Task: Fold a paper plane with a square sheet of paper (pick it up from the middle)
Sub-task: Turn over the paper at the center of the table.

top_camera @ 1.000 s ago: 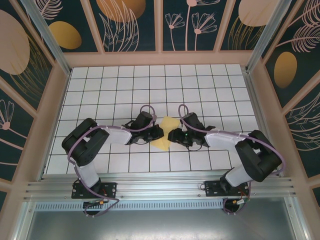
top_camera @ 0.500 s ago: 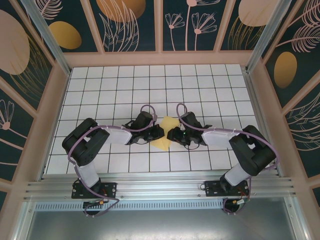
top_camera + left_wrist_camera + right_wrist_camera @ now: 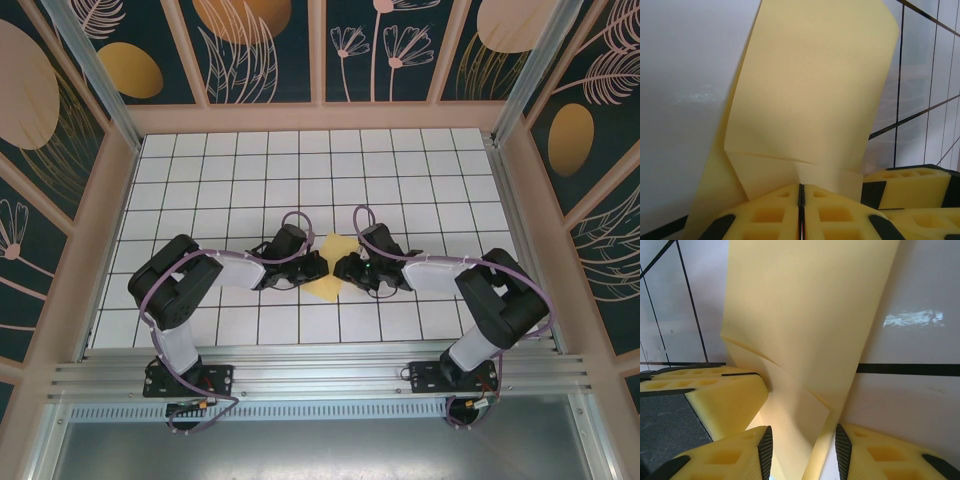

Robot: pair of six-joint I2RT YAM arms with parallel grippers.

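Plain pale yellow is recorded for the square sheet of paper (image 3: 810,100). The table (image 3: 400,170) is tiled white and ruled with black grid lines. The walls (image 3: 260,50) are painted dark teal with peach and gold leaf motifs. The fingers (image 3: 765,212) are noted as yellow with black inserts.

No readable text, labels, brand marks, numbers or signs in any of the views.
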